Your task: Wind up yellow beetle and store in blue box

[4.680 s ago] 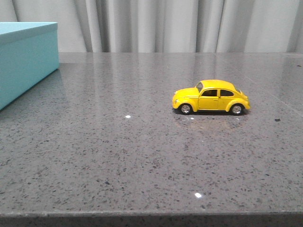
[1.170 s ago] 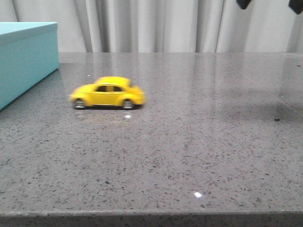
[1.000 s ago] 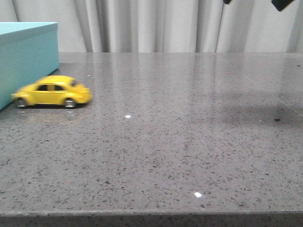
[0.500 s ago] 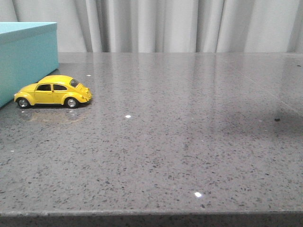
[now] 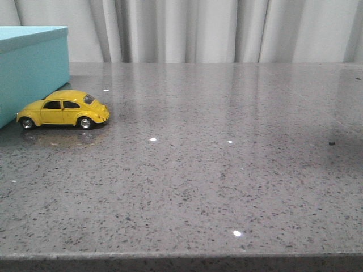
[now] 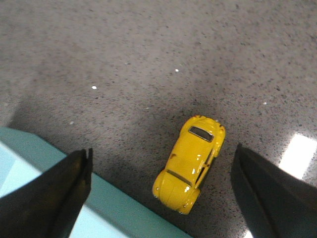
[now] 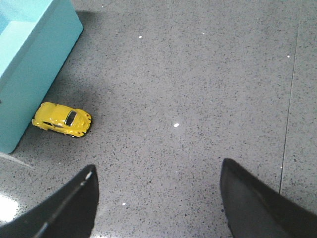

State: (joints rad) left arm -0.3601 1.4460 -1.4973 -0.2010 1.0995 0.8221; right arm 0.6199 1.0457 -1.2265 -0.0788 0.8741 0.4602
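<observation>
The yellow beetle (image 5: 62,109) stands on its wheels at the left of the grey table, its nose against the side of the blue box (image 5: 31,68). In the left wrist view the beetle (image 6: 190,170) lies below and between the wide-open fingers of my left gripper (image 6: 161,173), nose at the box wall (image 6: 114,208). My right gripper (image 7: 158,173) is open and empty high above the table's middle; the beetle (image 7: 62,119) and box (image 7: 32,59) show far off in its view. Neither gripper shows in the front view.
The speckled grey table (image 5: 215,170) stretches to the right of the car. Grey curtains (image 5: 198,31) hang behind it. The table's front edge (image 5: 181,258) runs along the bottom of the front view.
The beetle rolled from the table's right-middle leftward until it met the blue box, and has stood still for the last half second. The gripper tips at the top right have left the front view.
</observation>
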